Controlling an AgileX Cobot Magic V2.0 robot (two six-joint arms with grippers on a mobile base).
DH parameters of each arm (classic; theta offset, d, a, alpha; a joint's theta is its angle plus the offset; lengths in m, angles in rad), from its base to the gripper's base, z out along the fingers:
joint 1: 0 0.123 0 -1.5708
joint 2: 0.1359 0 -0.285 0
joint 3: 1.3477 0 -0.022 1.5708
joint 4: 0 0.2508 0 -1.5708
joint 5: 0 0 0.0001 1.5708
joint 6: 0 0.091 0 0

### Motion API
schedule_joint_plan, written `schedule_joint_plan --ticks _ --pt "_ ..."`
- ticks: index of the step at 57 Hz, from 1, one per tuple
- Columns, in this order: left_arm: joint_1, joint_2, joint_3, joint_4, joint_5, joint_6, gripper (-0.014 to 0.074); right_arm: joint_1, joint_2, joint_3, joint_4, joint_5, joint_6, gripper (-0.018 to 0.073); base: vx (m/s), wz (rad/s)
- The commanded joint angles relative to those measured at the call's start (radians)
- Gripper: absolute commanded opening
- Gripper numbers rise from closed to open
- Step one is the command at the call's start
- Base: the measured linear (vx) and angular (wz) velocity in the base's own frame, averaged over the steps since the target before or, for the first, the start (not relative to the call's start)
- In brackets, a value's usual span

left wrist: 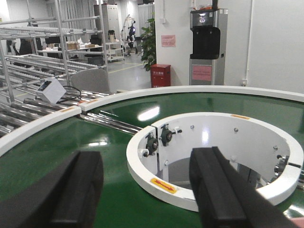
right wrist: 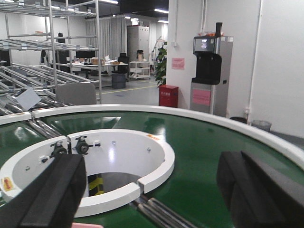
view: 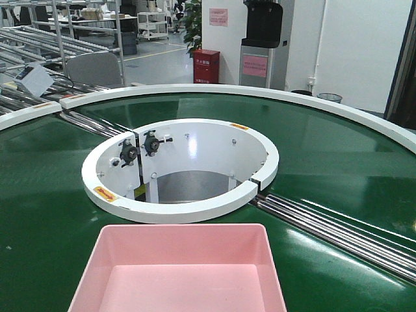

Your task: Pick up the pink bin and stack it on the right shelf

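left fingers (left wrist: pixel 71 190) and right fingers (right wrist: pixel 256 185) both spread, empty — pink bin (view: pixel 182 246) sits below them, barely in wrist view — grab could slip off its sloped walls.

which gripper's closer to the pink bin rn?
Right, probably. The pink bin shows an edge inside the open right gripper; beside the left gripper it only peeks in at the frame corner.
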Motion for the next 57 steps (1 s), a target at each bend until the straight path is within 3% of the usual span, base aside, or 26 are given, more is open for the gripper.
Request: schedule_joint_plan --ticks 1,4,10,15,22,27,38,57 --pt "-0.002 0.015 -0.036 -0.036 -0.05 -0.022 0.0532 0.023 0.033 -0.033 0.035 -0.037 0.008 0.0606 0.0 0.0" --pt "-0.012 0.032 -0.041 -0.056 -0.015 -0.021 0.0532 0.054 0.069 -0.064 0.03 0.034 0.007 0.0586 0.0 0.0" --pt "-0.043 0.094 -0.115 -0.054 0.17 -0.007 0.0532 0.137 0.201 -0.179 -0.03 0.205 0.0 0.0561 0.0 0.0" --pt "-0.066 0.186 -0.214 -0.055 0.286 -0.007 0.0532 0.198 0.343 -0.328 -0.069 0.364 0.049 0.0553 0.0 0.0" --pt "-0.097 0.346 -0.348 -0.081 0.415 -0.014 0.0532 0.226 0.576 -0.55 -0.093 0.572 0.143 0.055 0.0 0.0" --pt "-0.118 0.469 -0.412 -0.128 0.478 -0.014 0.0532 0.227 0.729 -0.655 -0.078 0.654 0.147 0.055 0.0 0.0" --pt "-0.164 0.715 -0.455 -0.182 0.499 -0.014 0.0532 0.227 1.013 -0.816 -0.013 0.727 0.145 0.055 0.0 0.0" --pt "-0.178 0.975 -0.455 -0.181 0.472 -0.014 0.0529 0.227 1.246 -0.836 -0.008 0.734 0.144 0.0549 0.0 0.0"
